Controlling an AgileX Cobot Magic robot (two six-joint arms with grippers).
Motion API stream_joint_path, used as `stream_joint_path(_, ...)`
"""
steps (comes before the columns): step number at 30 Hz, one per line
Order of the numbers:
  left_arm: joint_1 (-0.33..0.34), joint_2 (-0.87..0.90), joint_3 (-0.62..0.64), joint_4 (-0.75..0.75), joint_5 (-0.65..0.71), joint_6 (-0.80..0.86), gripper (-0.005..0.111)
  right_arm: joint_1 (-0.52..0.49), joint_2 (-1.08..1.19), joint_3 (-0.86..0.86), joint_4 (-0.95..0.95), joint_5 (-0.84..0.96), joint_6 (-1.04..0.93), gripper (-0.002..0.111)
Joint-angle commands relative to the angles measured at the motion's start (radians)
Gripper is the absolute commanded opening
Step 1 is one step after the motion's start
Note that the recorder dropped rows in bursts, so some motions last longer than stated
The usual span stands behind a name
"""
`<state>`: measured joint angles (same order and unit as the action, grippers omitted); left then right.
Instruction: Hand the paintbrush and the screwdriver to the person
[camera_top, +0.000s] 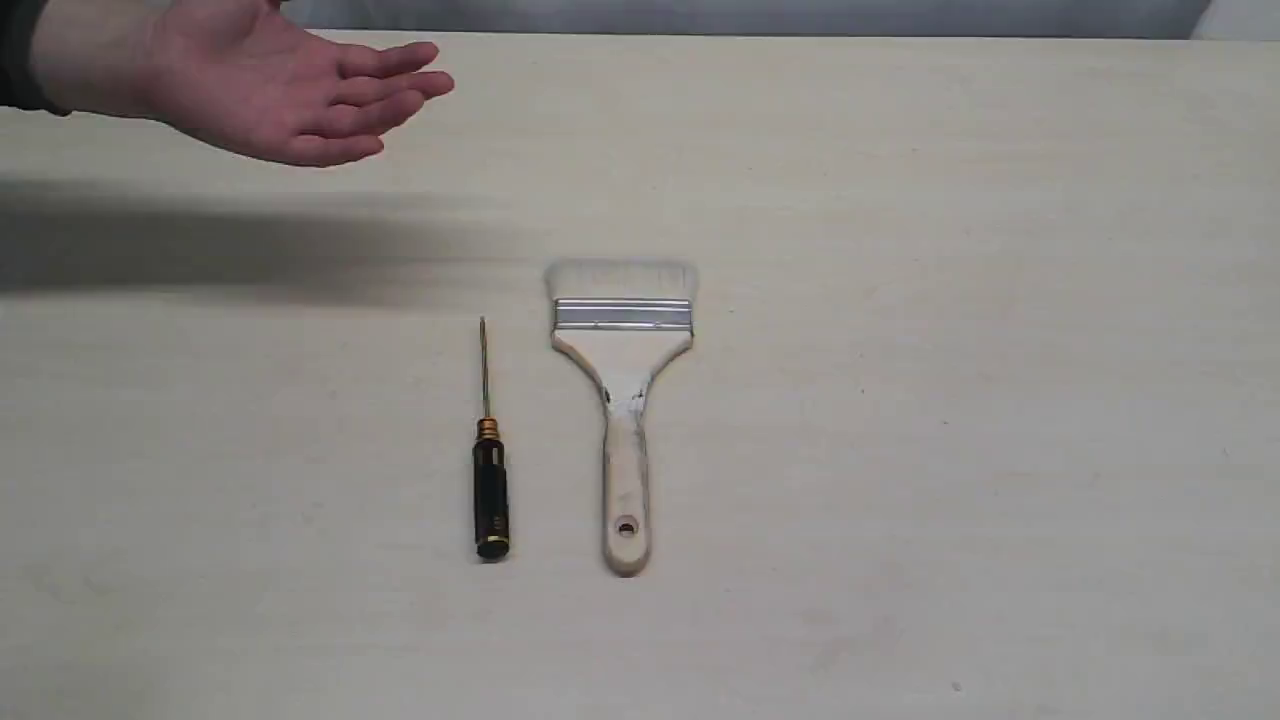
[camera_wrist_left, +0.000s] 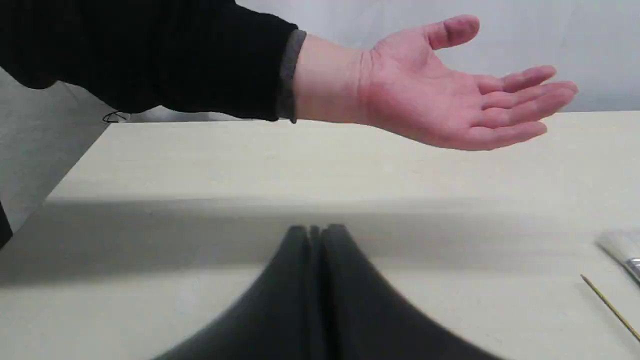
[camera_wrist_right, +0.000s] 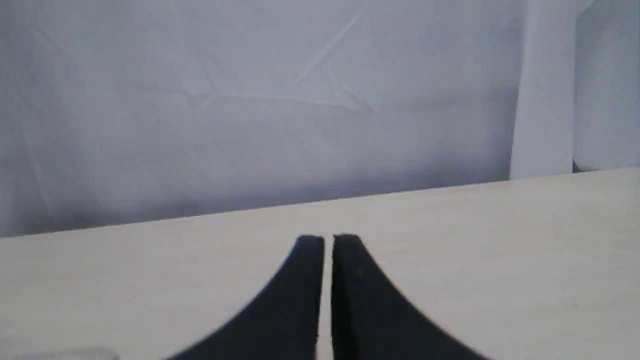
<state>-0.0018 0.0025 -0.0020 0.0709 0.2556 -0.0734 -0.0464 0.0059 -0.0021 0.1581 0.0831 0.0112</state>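
Where seen from outside, hand (camera_top: 270, 95) held palm-up above the far left of the table (camera_top: 1000, 300), fingers loosely together, pointing toward the middle; dark cuff at the wrist. At the left gripper (camera_wrist_left: 315, 230), fingers pressed together, nothing between them; sits well above the table, nearer than the hand (camera_wrist_left: 440, 95) and well apart from it. At the right gripper (camera_wrist_right: 327, 240), fingers almost touching, a thin slit between, nothing held; faces bare table and grey backdrop. Screwdriver (camera_top: 490, 480) and brush (camera_top: 624, 400) flat at mid-table, side by side, not touching, handles toward the near edge, screwdriver on the left. From the left wrist, only the screwdriver's shaft (camera_wrist_left: 607, 306) and a bristle corner (camera_wrist_left: 622, 250) visible, well apart from the fingers, toward the robot's right.
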Motion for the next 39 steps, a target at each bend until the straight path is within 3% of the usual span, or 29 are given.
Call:
stream_joint_path(1, -0.005, -0.002, 0.002, 0.0, -0.006, -0.002, 0.0, 0.002, -0.006, 0.002, 0.021, -0.064, 0.003, 0.004)
stream_joint_path(8, -0.005, -0.002, 0.002, -0.004, -0.005, -0.002, 0.0, 0.002, -0.006, 0.002, 0.254, -0.161, 0.013, 0.004)
stream_joint_path(35, -0.005, -0.002, 0.002, 0.0, -0.006, -0.002, 0.0, 0.002, -0.006, 0.002, 0.3, -0.103, 0.027, 0.005)
stream_joint_path(39, -0.005, -0.002, 0.002, 0.0, -0.006, -0.002, 0.0, 0.002, -0.006, 0.002, 0.295, -0.12, 0.027, 0.015)
